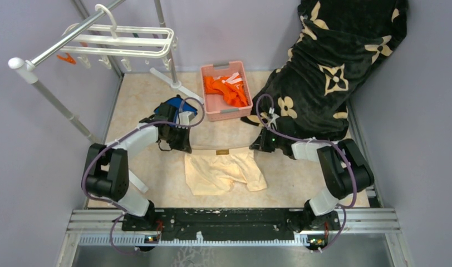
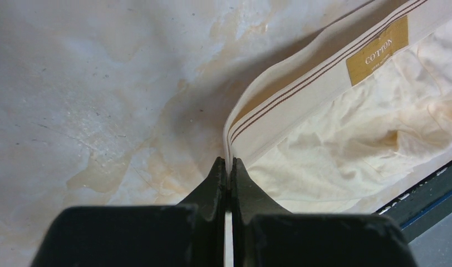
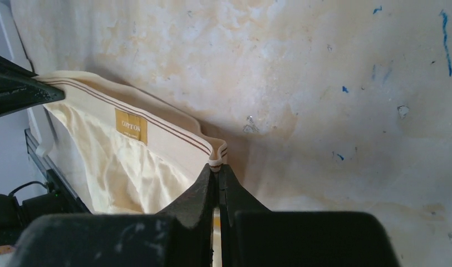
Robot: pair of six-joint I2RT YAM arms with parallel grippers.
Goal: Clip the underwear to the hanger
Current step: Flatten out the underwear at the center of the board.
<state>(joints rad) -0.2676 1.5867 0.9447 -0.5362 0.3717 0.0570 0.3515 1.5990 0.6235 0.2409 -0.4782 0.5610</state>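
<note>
The pale peach underwear (image 1: 224, 171) lies on the table between the arms, its waistband with a gold label (image 1: 222, 152) stretched across the far side. My left gripper (image 1: 183, 146) is shut on the waistband's left end (image 2: 228, 161). My right gripper (image 1: 258, 146) is shut on the waistband's right end (image 3: 217, 162). The striped band and label (image 3: 131, 127) run between the two grips. The white hanger (image 1: 121, 41) hangs by its hook on the grey rack pole at the far left, small clips dangling under its bars.
A pink basket (image 1: 226, 90) with orange clothes stands at the back centre. A blue folded cloth (image 1: 178, 105) lies behind my left gripper. A dark flowered blanket (image 1: 329, 61) fills the far right. The rack's leg (image 1: 173, 80) crosses the back left.
</note>
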